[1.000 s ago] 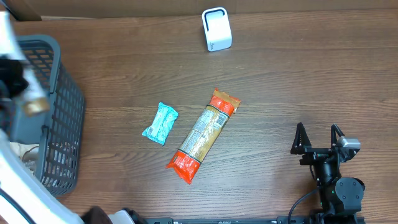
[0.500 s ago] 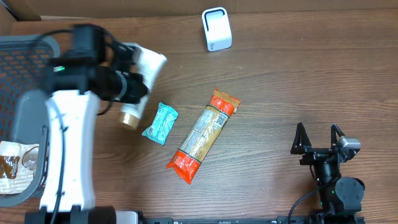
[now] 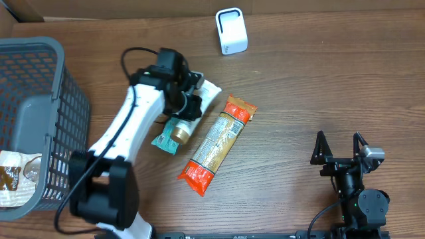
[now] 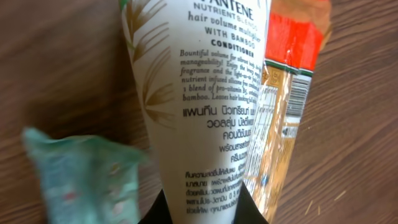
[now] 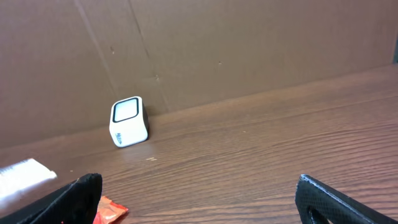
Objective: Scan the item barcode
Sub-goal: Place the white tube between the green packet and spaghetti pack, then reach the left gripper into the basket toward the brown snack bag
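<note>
Clamping the slick Pantene conditioner tube (image 4: 205, 93), my left gripper (image 3: 186, 106) is risking dropping it before the scanner (image 3: 231, 30). My right gripper (image 3: 339, 141) is idling wide open

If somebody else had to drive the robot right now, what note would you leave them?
Left gripper: jaws shut on the white conditioner tube, held between the teal packet and the orange snack pack.
Right gripper: jaws open, holding nothing, parked at the near right.
Scanner: stands at the far side, well apart from the tube.
Done: the tube is in the grip.
Left: lay the tube on the table between the two packs, then bring its barcode to the scanner's window. No barcode shows on the side facing the left wrist camera, so the tube probably needs turning.
</note>
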`<state>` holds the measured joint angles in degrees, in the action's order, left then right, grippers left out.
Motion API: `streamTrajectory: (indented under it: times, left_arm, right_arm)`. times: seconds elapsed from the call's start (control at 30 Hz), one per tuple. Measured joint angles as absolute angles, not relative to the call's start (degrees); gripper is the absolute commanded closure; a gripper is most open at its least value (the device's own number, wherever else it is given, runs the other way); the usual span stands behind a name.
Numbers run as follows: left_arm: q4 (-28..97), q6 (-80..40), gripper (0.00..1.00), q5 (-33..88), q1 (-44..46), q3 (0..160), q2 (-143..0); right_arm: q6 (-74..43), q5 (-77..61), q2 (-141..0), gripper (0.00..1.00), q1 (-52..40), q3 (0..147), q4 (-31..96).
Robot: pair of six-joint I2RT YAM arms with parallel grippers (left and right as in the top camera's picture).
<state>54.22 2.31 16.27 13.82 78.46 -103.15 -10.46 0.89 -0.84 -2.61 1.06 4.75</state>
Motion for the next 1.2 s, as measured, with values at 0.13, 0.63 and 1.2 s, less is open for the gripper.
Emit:
streamTrajectory:
  times: [0.13, 0.63, 1.2]
  left_arm:
    - [54.17, -1.37, 0.96, 16.27, 15.03, 78.0, -107.26]
    - [64.77, -4.4, 0.32, 16.32, 15.38, 82.21, -111.83]
    - [96.07, -5.15, 0.27, 9.17, -2.48, 140.51, -105.69]
  right_arm:
    - [-10.44, 0.86, -0.84, 0.0, -2.61, 1.06, 4.78]
    - [-10.46, 0.89, -0.84, 0.0, -2.61, 1.06, 4.8]
    - [-10.48, 0.89, -0.8, 0.0, -2.61, 1.06, 4.8]
